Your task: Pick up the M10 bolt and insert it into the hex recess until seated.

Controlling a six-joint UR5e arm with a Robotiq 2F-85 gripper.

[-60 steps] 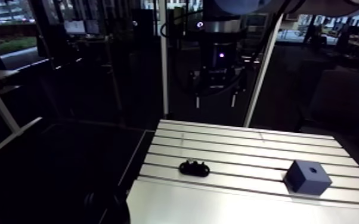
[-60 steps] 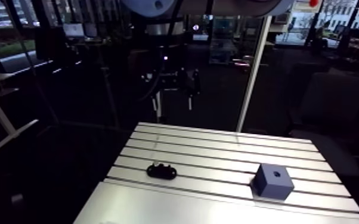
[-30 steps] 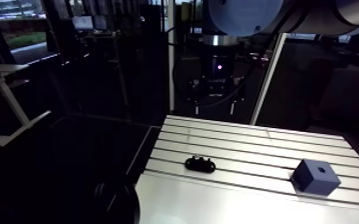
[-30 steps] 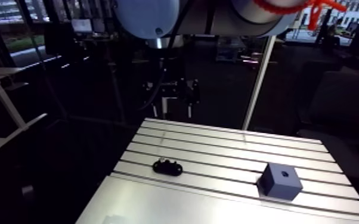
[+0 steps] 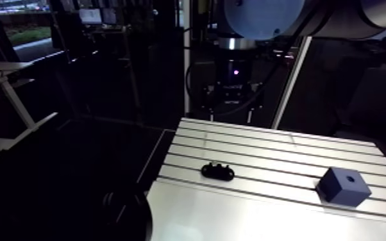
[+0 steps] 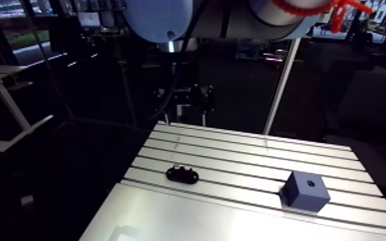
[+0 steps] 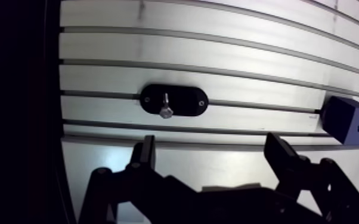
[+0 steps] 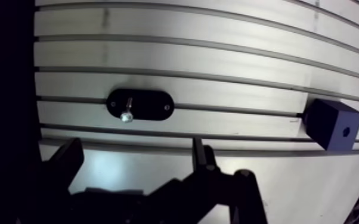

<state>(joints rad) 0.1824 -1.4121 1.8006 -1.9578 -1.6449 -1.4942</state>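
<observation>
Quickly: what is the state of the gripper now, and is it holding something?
Gripper: open, holding nothing. The bolt sits in the black holder on the table, ahead of the gripper.

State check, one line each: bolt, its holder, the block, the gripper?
Bolt: resting in the black holder, not gripped.
Holder: flat on the table, ahead of the gripper.
Block: on the table, apart from the holder, with nothing in its hole.
Gripper: open, empty, above the table.
</observation>
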